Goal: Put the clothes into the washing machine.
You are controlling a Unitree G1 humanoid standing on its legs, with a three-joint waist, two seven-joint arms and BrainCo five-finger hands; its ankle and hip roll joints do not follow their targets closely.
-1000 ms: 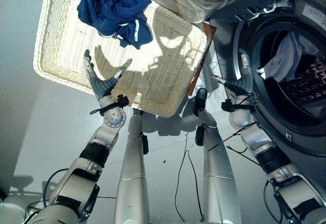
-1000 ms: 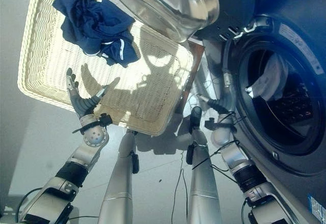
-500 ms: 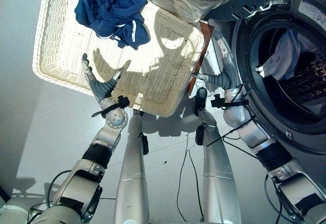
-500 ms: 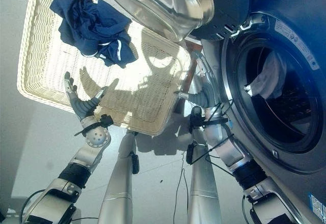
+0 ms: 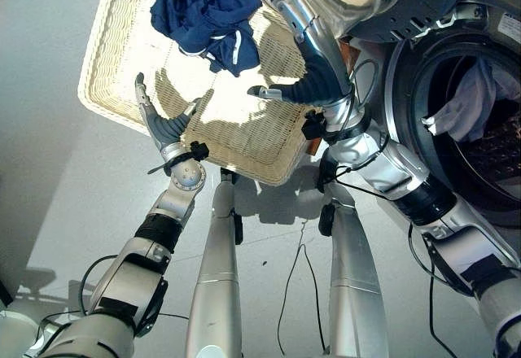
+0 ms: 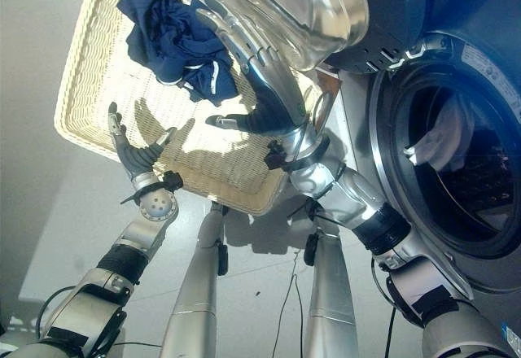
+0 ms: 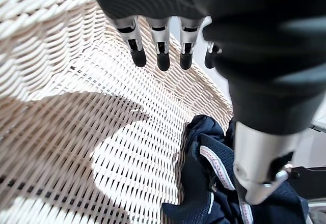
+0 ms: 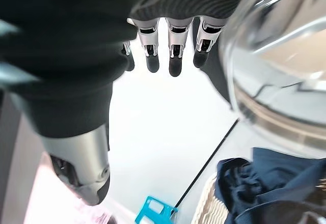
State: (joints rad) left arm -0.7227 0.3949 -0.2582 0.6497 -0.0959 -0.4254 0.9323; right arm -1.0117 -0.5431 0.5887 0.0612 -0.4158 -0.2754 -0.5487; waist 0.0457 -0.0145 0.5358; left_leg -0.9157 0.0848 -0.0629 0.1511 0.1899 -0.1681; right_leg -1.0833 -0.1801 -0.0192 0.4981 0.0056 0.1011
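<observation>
The washing machine (image 6: 456,89) stood at the right with its glass door (image 6: 293,8) swung open above the basket, and a pale garment (image 6: 435,142) lay inside the drum. The cream wicker basket (image 5: 122,81) sat on the grey floor (image 5: 49,171) to the left, holding a crumpled navy garment (image 5: 199,8) with white trim at its far end. The right hand (image 6: 260,77) reached over the basket beside that garment, fingers straight and spread, holding nothing. The left hand (image 5: 159,126) hovered at the basket's near rim, fingers also extended and empty.
</observation>
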